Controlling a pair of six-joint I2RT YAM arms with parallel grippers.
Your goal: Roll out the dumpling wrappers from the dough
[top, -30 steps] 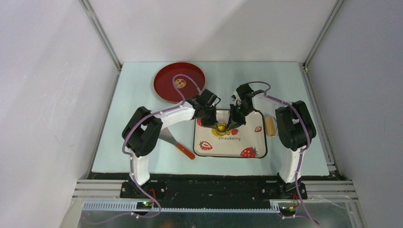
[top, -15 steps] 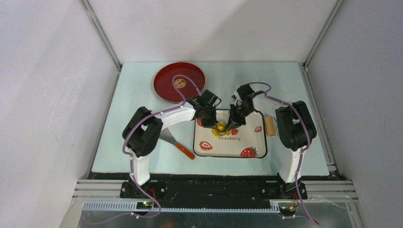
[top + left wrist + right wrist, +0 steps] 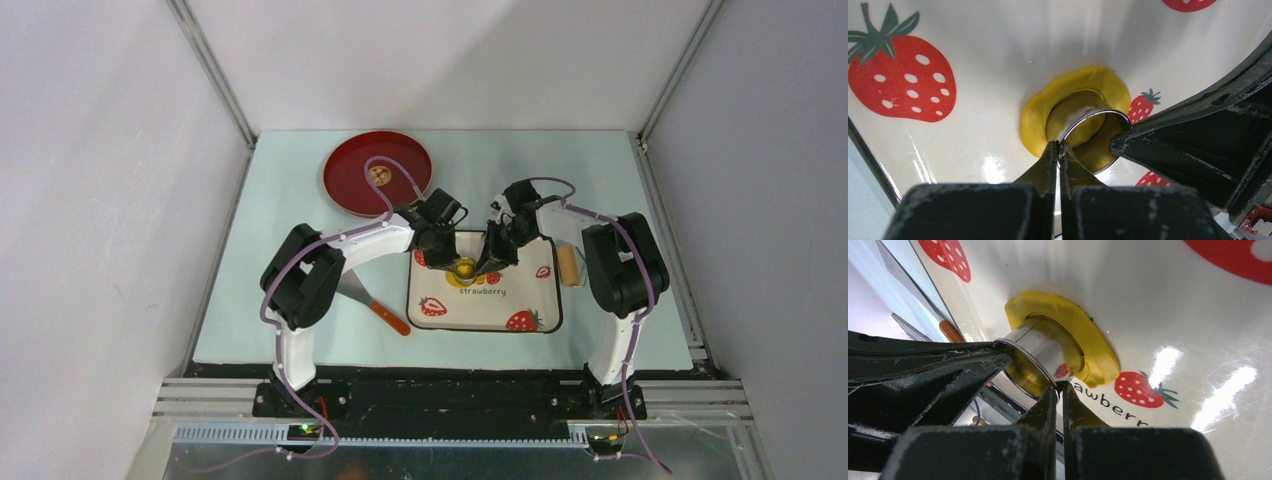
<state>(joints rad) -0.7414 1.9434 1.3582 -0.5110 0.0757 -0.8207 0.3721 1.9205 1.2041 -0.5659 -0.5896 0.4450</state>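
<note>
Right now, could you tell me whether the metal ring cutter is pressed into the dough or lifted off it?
Pressed in: the ring cutter sits on the tray with the dough flared around its base.

The white tray [image 3: 480,312] reads "strawberry" near its middle.

Top view: dough [image 3: 466,270] partly covered by left gripper [image 3: 456,263] and right gripper [image 3: 481,264]; yellow shows inside and around ring. Blade of spatula [image 3: 380,312] partly under left arm, 9 o'clock of tray [image 3: 492,310]. Centre mark on red plate [image 3: 350,185] too small to read. Left wrist view: ring cutter [image 3: 1075,112] near wall behind fingers [image 3: 1048,165]; strawberry print [image 3: 1188,4] cut off at 1 o'clock edge. Dough inside ring: cut through or not, cannot tell.
</note>
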